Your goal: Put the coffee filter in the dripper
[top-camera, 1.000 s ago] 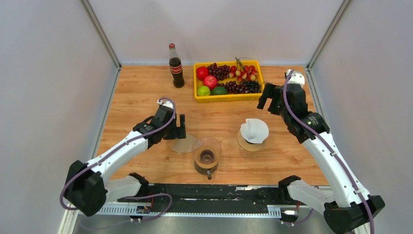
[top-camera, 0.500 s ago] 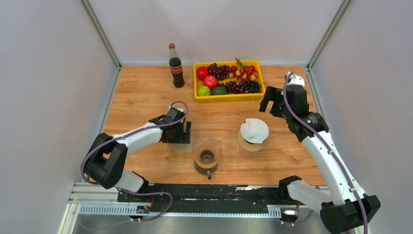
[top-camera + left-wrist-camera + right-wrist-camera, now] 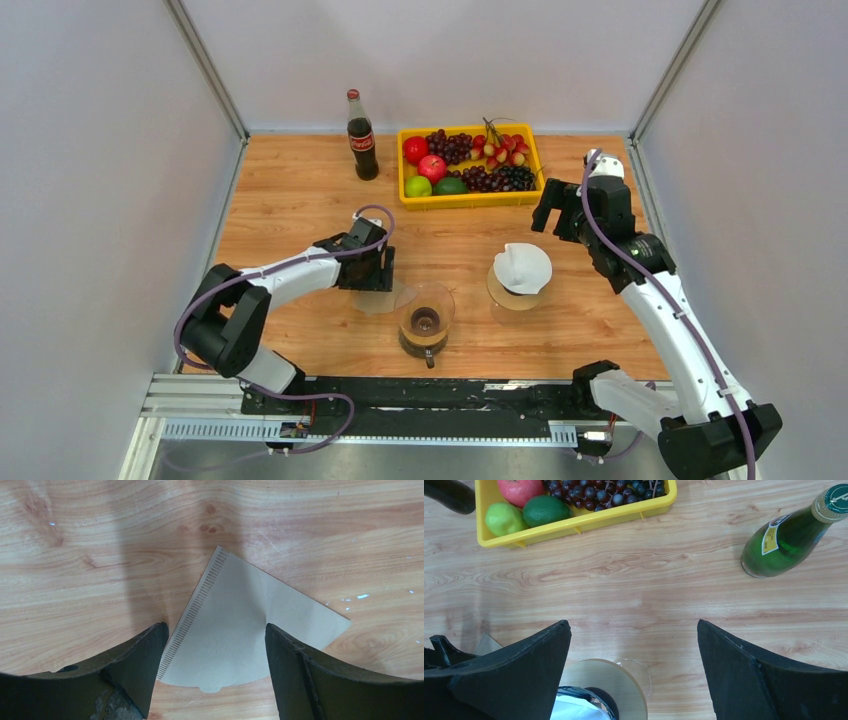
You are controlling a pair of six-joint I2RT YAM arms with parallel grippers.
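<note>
I had left claw open astride the coffee filter, flat on the tabletop, ungripped; right claw gaped empty; dripper unfilled.

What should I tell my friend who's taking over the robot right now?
Left end effector: open, low over the brown paper filter, one finger on each side; not gripped.
Right end effector: open, empty, hovering near the yellow fruit tray.
Filter lies flat on the table, just left of the empty glass dripper.
Done: nothing placed yet.
To do: grip the filter, lift it, set it in the dripper.
</note>
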